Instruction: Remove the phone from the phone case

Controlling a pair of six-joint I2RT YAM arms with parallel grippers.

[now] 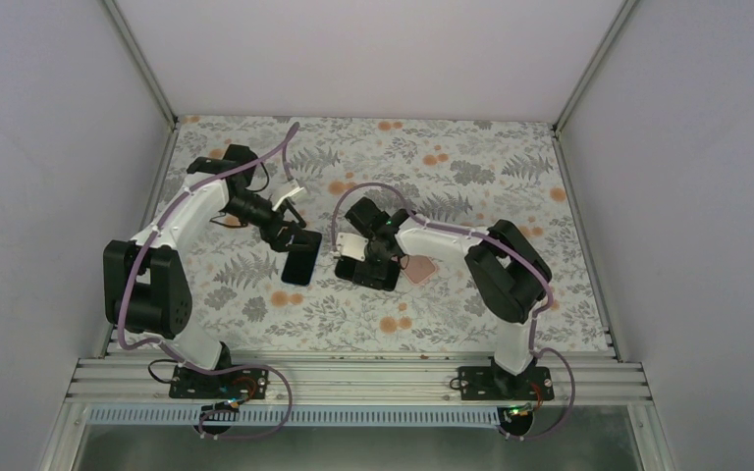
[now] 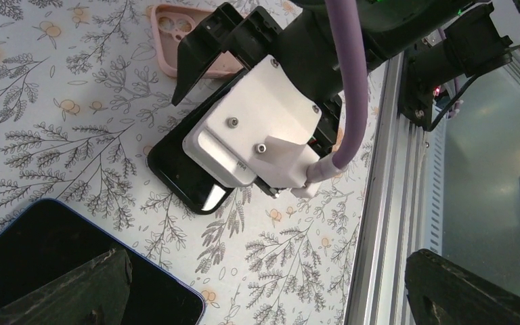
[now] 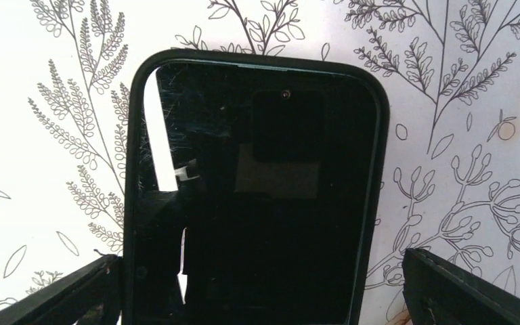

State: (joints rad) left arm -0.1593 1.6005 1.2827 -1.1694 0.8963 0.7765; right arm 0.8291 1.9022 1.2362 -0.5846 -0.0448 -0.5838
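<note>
Right wrist view: phone [image 3: 257, 169] sits in its black case [image 3: 381, 169], flat on the counter [image 3: 40, 81], glossy face up. In the top view it lies just left of the pink case [image 2: 169, 51]. R tool [image 3: 261, 261] hovers over the phone w/ jaws wide, gripping nothing. L tool [image 2: 271, 271] is also wide and empty, above a 2nd phone [image 2: 40, 264], blue-edged, farther left of the pink case.
</note>
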